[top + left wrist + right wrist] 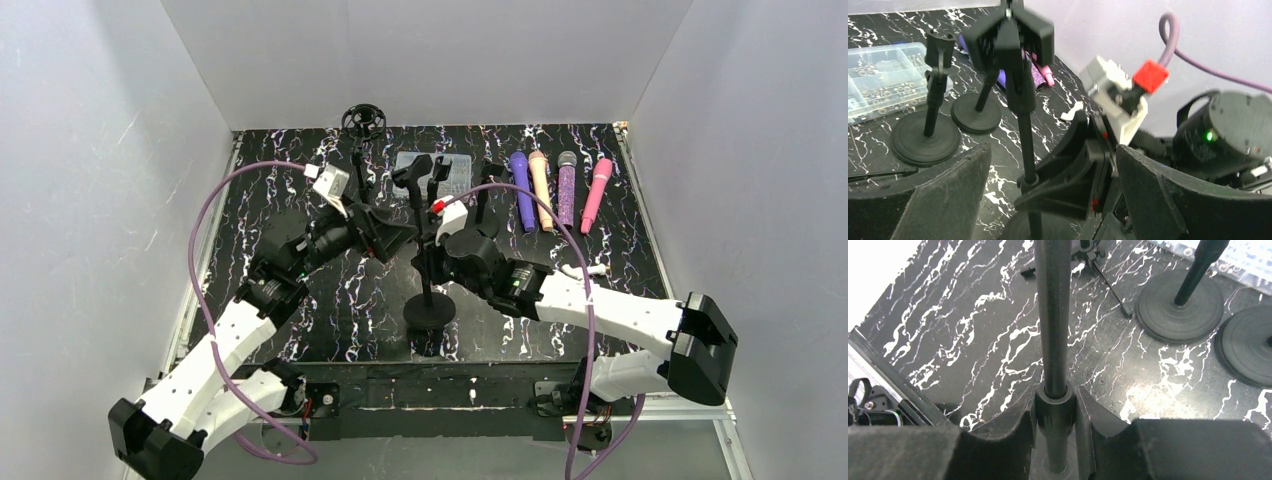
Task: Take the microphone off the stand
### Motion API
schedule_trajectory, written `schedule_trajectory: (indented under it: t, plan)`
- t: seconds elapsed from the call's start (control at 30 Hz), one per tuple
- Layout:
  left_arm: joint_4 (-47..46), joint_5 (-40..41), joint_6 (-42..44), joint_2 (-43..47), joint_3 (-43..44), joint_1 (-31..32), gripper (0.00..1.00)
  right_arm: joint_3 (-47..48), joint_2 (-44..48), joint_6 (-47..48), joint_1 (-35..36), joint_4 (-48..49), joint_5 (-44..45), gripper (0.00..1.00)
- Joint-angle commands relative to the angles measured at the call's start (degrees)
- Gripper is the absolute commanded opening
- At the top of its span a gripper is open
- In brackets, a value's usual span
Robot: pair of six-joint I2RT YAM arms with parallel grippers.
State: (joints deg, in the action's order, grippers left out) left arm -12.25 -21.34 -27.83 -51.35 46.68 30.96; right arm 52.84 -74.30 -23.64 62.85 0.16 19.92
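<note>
**A:** Where is the stand?

**B:** The stand (424,250) is upright, a little toward 6 o'clock from the middle of the table (345,300). Its round base (430,311) is held up off the marble and its clip (412,173) is on top.

**A:** And the right gripper?

**B:** The right gripper (1057,412) reaches in from 4 o'clock and is clenched on the pole (1053,315). Its fingers (998,440) press a collar (1055,402) from both sides, low on the pole.

**A:** And the left one?

**B:** The left gripper (1050,155) reaches in from 8 o'clock, released and spread wide. Its wrist view shows the pole and the clip between the two pads (948,200), touching neither. I can't tell whether the pole stands inside the jaws or just past the tips.

**A:** What about the thing to be removed?

**B:** Four lie flat side by side at 2 o'clock, well apart from the stand. From left to right they are a purple mic (521,190), a peach mic (541,190), a glitter mic (566,188) and a pink mic (596,195). I can't tell which one the task means.

**A:** Anything else on the table?

**B:** A clear box (440,165) is at 12 o'clock. A ring stand (362,122) is at 11 o'clock, near the back wall.
</note>
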Motion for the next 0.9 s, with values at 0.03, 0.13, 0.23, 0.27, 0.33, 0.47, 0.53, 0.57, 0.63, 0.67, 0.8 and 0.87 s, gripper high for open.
schedule_trajectory:
  t: [0.03, 0.13, 0.23, 0.27, 0.33, 0.47, 0.53, 0.57, 0.63, 0.67, 0.8, 0.87]
  plan:
    - [1.7, -2.4, 0.9, 4.9, -4.8, 0.3, 0.93, 7.5, 3.7, 0.9, -0.5, 2.1, 3.0, 0.01]
    - [1.2, -1.7, 0.7, 6.8, -7.7, 0.5, 0.89, 10.7, 3.4, 1.1, -0.8, 0.0, 4.2, 0.01]
    - [-1.4, -1.8, 1.1, 8.4, -10.2, 1.5, 0.83, 13.0, 2.9, 0.9, -1.1, -2.2, 4.9, 0.01]
    - [-2.1, -1.7, 1.5, 8.8, -10.8, 1.9, 0.82, 13.7, 2.6, 0.8, -1.1, -2.6, 5.1, 0.01]
    - [-2.8, -1.4, 1.7, 9.3, -12.1, 2.3, 0.8, 15.2, 2.1, 0.5, -1.1, -3.5, 5.4, 0.01]
    - [-5.6, -0.8, 1.1, 8.6, -14.2, 3.1, 0.77, 18.1, 0.9, -0.2, -1.1, -4.5, 5.1, 0.01]
    - [-6.6, -0.5, 1.3, 7.4, -14.4, 3.8, 0.75, 19.1, 0.4, -1.0, -1.1, -4.5, 4.4, 0.01]
    - [-7.4, -0.3, 1.4, 6.5, -14.4, 4.1, 0.74, 19.9, 0.0, -1.4, -1.1, -4.6, 3.8, 0.01]
    - [-9.0, 0.5, 1.7, 4.6, -14.1, 5.0, 0.74, 21.0, -0.6, -2.1, -1.1, -4.7, 2.7, 0.01]
    - [-9.6, 0.8, 2.0, 3.7, -13.8, 5.2, 0.73, 21.5, -1.0, -2.5, -1.0, -4.7, 2.1, 0.01]
    - [-12.1, 1.0, 2.2, 0.3, -12.6, 5.8, 0.69, 22.6, -1.9, -3.7, -0.4, -4.8, 1.6, 0.01]
    - [-13.4, 0.4, 1.8, -0.9, -12.6, 5.9, 0.62, 22.9, -2.0, -4.2, -0.1, -4.9, 2.4, 0.01]
